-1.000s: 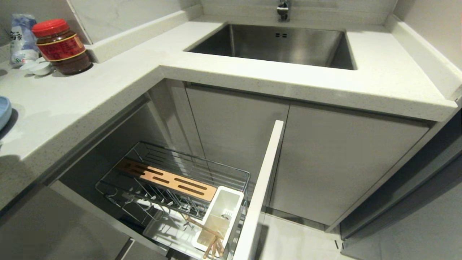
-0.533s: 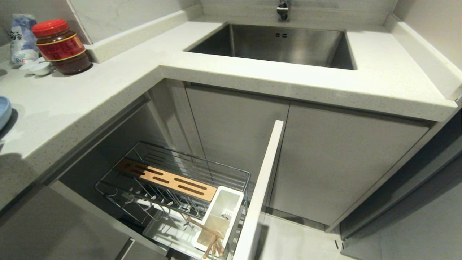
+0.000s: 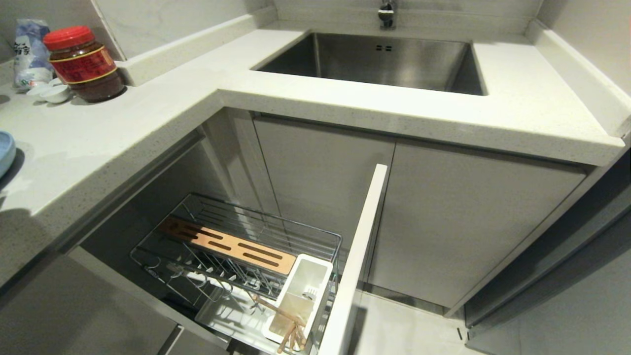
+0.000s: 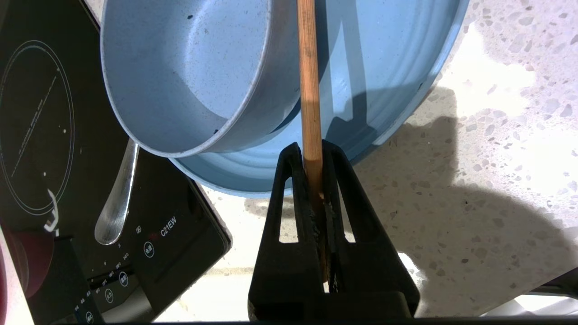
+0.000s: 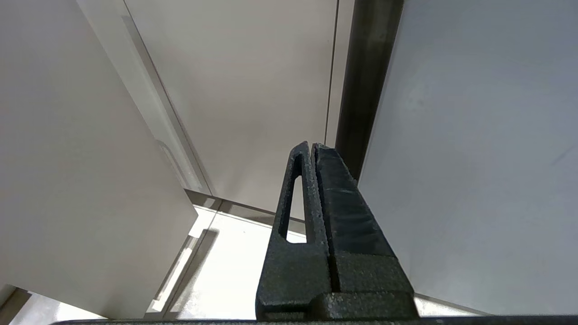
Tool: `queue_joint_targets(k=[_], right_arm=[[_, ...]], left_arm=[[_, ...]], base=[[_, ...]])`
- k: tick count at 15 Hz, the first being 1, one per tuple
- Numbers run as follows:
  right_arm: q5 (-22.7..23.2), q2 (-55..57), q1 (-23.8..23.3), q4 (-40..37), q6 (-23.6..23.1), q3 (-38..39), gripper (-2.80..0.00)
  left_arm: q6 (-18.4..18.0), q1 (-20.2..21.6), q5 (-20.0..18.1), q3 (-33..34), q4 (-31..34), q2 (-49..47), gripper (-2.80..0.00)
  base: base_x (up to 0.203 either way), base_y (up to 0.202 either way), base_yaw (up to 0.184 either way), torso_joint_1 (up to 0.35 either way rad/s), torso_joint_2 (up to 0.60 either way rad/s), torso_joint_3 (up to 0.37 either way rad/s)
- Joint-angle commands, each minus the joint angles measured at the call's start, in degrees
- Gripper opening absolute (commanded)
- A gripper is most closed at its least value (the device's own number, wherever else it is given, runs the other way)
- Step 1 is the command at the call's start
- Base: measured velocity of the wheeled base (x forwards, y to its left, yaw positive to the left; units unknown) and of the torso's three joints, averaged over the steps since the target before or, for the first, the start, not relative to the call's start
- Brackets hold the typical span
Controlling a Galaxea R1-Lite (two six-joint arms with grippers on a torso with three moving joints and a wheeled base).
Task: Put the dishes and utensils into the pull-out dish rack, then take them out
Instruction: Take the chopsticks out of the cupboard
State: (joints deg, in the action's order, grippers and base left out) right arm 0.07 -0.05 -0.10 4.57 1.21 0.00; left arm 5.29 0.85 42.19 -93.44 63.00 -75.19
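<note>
In the left wrist view my left gripper [image 4: 310,151] is shut on one light-wood chopstick [image 4: 308,67], which sticks out over the dishes. Those are a light blue bowl [image 4: 189,76] resting tilted on a light blue plate [image 4: 388,67] on the speckled counter. The silver spoon [image 4: 118,198] lies on the black cooktop, its handle running under the bowl. The pull-out dish rack [image 3: 276,231] stands open below the counter. It has an orange wooden bar [image 3: 231,245], a white utensil box [image 3: 308,281] with wooden sticks [image 3: 291,335] leaning in it, and a white front panel [image 3: 360,256]. My right gripper [image 5: 312,146] is shut and empty beside cabinet doors.
A black induction cooktop [image 4: 40,135] lies beside the plate. The plate's edge [image 3: 4,153] shows at the head view's far left. A red-lidded jar [image 3: 84,64], small white dishes [image 3: 52,92] and a bag stand at the counter's back left. The steel sink [image 3: 374,59] is ahead.
</note>
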Motion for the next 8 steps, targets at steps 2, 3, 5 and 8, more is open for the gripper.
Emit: queue_joint_targets(k=[2,3,5,8], right_arm=[[0.01,-0.04,0.01,0.07,0.02,1.49,-2.80],[0.01,-0.04,0.01,0.09,0.02,1.49,-2.80],[0.01,-0.04,0.01,0.05,0.02,1.49,-2.80],[0.01,-0.04,0.01,0.00,0.02,1.49,-2.80]], left_arm=[[0.07,0.20,0.35,-0.07,0.45,0.13,-2.80],[0.07,0.20,0.35,-0.02,0.37,0.22,-2.80],[0.07,0.20,0.44,0.01,0.46,0.31,0.00],[0.07,0.20,0.52,-0.16,0.37,0.31,0.00]], base=[[0.000,0.000,0.000,0.000,0.00,0.000],[0.000,0.000,0.000,0.000,0.00,0.000],[0.000,0.000,0.000,0.000,0.00,0.000],[0.000,0.000,0.000,0.000,0.00,0.000]])
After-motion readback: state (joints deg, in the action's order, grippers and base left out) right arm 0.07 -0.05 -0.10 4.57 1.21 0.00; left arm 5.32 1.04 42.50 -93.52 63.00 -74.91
